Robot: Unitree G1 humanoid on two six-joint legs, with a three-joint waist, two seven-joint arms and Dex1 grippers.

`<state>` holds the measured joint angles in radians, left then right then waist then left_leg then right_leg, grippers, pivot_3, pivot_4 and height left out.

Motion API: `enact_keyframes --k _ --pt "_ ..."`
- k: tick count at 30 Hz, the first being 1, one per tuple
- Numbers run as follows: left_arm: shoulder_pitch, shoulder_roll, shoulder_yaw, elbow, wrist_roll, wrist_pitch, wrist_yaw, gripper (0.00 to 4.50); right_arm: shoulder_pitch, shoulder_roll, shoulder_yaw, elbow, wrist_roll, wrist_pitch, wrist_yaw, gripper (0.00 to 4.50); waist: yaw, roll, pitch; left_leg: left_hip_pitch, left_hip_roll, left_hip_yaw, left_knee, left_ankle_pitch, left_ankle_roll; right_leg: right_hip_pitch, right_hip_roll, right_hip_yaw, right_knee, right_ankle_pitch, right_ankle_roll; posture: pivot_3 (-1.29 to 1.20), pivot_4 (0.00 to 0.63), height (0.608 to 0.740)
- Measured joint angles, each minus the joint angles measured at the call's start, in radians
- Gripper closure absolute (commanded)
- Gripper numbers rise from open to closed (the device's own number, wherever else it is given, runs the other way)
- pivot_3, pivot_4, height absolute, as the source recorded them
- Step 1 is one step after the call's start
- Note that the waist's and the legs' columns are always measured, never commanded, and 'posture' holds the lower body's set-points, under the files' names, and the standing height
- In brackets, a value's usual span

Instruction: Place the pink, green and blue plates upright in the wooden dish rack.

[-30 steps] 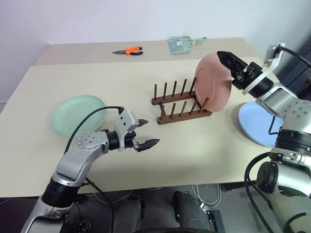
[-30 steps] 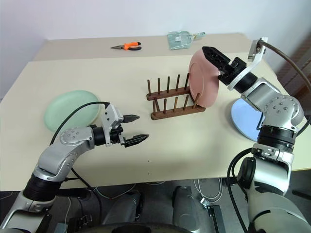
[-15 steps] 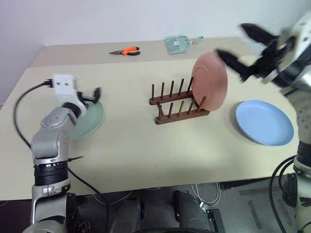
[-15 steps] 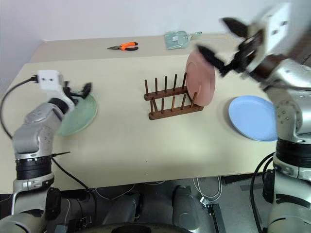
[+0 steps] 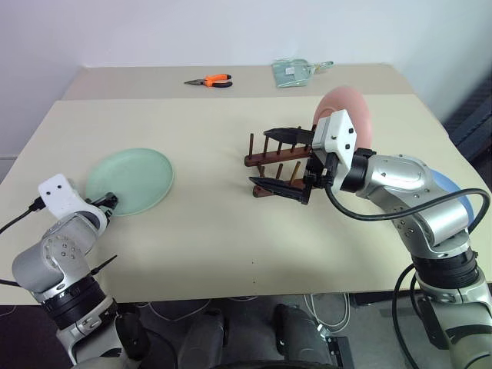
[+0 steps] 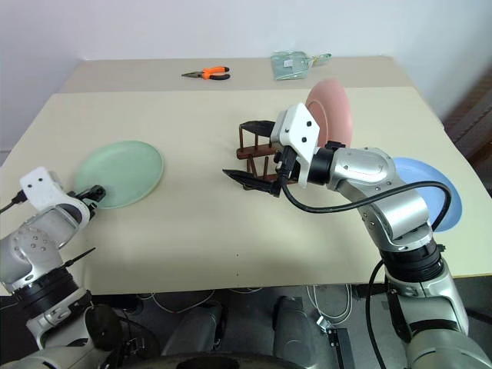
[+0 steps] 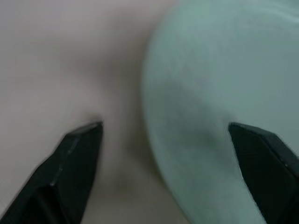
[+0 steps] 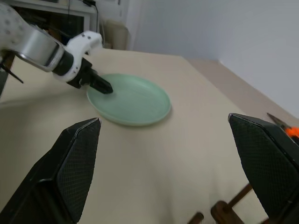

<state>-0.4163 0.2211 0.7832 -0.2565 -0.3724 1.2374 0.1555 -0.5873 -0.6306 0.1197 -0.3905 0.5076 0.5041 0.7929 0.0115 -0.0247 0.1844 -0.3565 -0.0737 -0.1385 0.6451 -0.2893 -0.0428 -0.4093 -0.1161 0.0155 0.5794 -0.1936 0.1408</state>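
**Pink plate in the rack, green and blue plates flat on the table**

The salmon pink round plate (image 5: 350,108) stands upright at the far right end of the small dark brown wooden dish rack (image 5: 270,157), set between its thin pegs. The right gripper (image 5: 283,163) hovers level in front of the rack, its two black fingers spread wide with nothing between them, one finger above the rack's rear bar and the other beside the front bar's near end.

The pale mint green round plate (image 5: 129,181) lies flat on the beige table (image 5: 215,231), well apart from the rack on the robot's left. The left gripper (image 7: 168,154) sits at the plate's near edge; in the left wrist view its fingers stand apart, straddling the rim, one over bare table and one over the plate. Whether they touch the plate I cannot tell.

The light blue round plate (image 6: 444,201) lies flat to the rack's right, partly hidden behind the right arm.

At the table's far edge lie orange-handled pliers (image 5: 209,80) and a clear plastic packet (image 5: 296,71).
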Motion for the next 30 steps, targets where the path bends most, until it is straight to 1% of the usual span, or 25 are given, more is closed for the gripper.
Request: enact_keyframes --k 2,5,6,7,9,12,16,20,23,25,28,29,30 --pt "-0.009 -0.009 0.022 0.004 -0.011 -0.003 0.001 2.65 0.003 0.005 0.005 0.010 -0.025 -0.012 0.001 0.00 0.000 0.000 0.000 0.000 0.000 0.000 0.000 0.000 0.000 0.000 0.000 0.000 0.000 0.000 0.000 0.00 0.150 0.740" --pt "-0.023 -0.010 0.018 0.021 -0.017 -0.013 -0.008 4.17 0.003 0.006 0.019 0.020 -0.047 -0.013 0.010 0.00 0.002 -0.001 0.000 -0.001 0.000 0.000 0.001 0.000 0.000 0.000 0.000 0.000 -0.001 0.000 0.000 0.00 0.150 0.740" --pt "-0.035 -0.011 0.015 0.021 -0.028 -0.033 -0.020 4.42 0.003 0.003 0.022 0.027 -0.059 -0.012 0.013 0.00 0.002 -0.002 0.001 -0.001 0.000 0.000 0.001 0.000 0.000 0.000 0.000 0.000 -0.001 0.000 0.000 0.00 0.150 0.740" --pt "-0.050 -0.011 0.007 0.021 -0.034 -0.048 -0.030 4.42 0.003 0.001 0.022 0.031 -0.068 -0.012 0.016 0.00 0.003 -0.003 0.001 -0.001 0.000 0.000 0.001 0.000 0.000 0.000 0.000 0.000 -0.001 0.000 0.000 0.00 0.150 0.740" --pt "-0.085 -0.007 -0.047 0.015 -0.041 -0.088 -0.059 4.42 0.002 0.000 0.023 0.039 -0.097 -0.021 0.017 0.00 0.003 -0.003 0.001 -0.001 -0.001 0.000 0.001 0.000 0.000 0.000 0.000 0.000 -0.001 0.000 0.000 0.00 0.150 0.740" --pt "-0.140 -0.004 -0.168 -0.010 -0.056 -0.121 -0.110 4.42 -0.010 0.000 0.033 0.044 -0.152 -0.052 0.016 0.00 0.000 -0.003 0.001 -0.002 -0.001 0.000 0.001 0.000 -0.001 0.000 0.000 0.000 -0.001 0.000 0.000 0.00 0.150 0.740" --pt "-0.268 0.001 -0.282 -0.039 -0.086 -0.140 -0.149 4.42 -0.077 -0.003 0.103 0.077 -0.294 -0.175 0.023 0.00 -0.008 -0.003 0.001 -0.002 0.000 0.001 0.000 0.000 -0.001 -0.001 0.000 0.000 -0.001 0.000 0.000 0.00 0.150 0.740" --pt "-0.375 0.011 -0.339 -0.084 -0.133 -0.147 -0.176 4.42 -0.143 0.002 0.186 0.164 -0.451 -0.325 0.028 0.00 -0.022 -0.003 0.001 -0.001 0.000 0.001 -0.001 0.001 -0.001 -0.001 0.000 0.000 -0.001 0.000 0.000 0.00 0.150 0.740" --pt "-0.394 0.004 -0.353 -0.091 -0.166 -0.131 -0.176 4.42 -0.171 0.022 0.239 0.261 -0.557 -0.423 0.021 0.00 -0.028 -0.003 0.001 -0.001 0.000 0.002 -0.001 0.001 -0.001 -0.001 0.000 0.001 -0.001 0.001 -0.002 0.00 0.150 0.740" --pt "-0.400 -0.013 -0.360 -0.098 -0.193 -0.109 -0.174 4.42 -0.202 0.050 0.273 0.345 -0.632 -0.488 -0.009 0.00 -0.028 -0.003 0.001 -0.001 0.000 0.002 0.000 0.001 -0.002 -0.001 0.001 0.001 -0.001 0.002 -0.004 0.00 0.150 0.740" --pt "-0.405 -0.028 -0.383 -0.121 -0.230 -0.081 -0.172 4.50 -0.236 0.074 0.294 0.431 -0.722 -0.571 -0.058 0.88 -0.024 -0.003 0.001 -0.002 0.000 0.001 0.000 0.002 -0.002 -0.001 0.001 0.001 -0.001 0.002 -0.004 0.00 0.150 0.740" --pt "-0.405 -0.029 -0.383 -0.125 -0.233 -0.072 -0.169 4.50 -0.242 0.074 0.294 0.443 -0.736 -0.589 -0.068 1.40 -0.023 -0.003 0.001 -0.002 0.000 0.001 0.000 0.002 -0.003 -0.001 0.001 0.001 -0.001 0.002 -0.004 0.00 0.150 0.740" --pt "-0.403 -0.033 -0.378 -0.131 -0.241 -0.064 -0.163 4.50 -0.243 0.074 0.292 0.449 -0.745 -0.606 -0.076 1.77 -0.023 -0.003 0.001 -0.002 0.000 0.001 0.000 0.002 -0.003 -0.001 0.001 0.001 -0.001 0.002 -0.004 0.00 0.150 0.740"
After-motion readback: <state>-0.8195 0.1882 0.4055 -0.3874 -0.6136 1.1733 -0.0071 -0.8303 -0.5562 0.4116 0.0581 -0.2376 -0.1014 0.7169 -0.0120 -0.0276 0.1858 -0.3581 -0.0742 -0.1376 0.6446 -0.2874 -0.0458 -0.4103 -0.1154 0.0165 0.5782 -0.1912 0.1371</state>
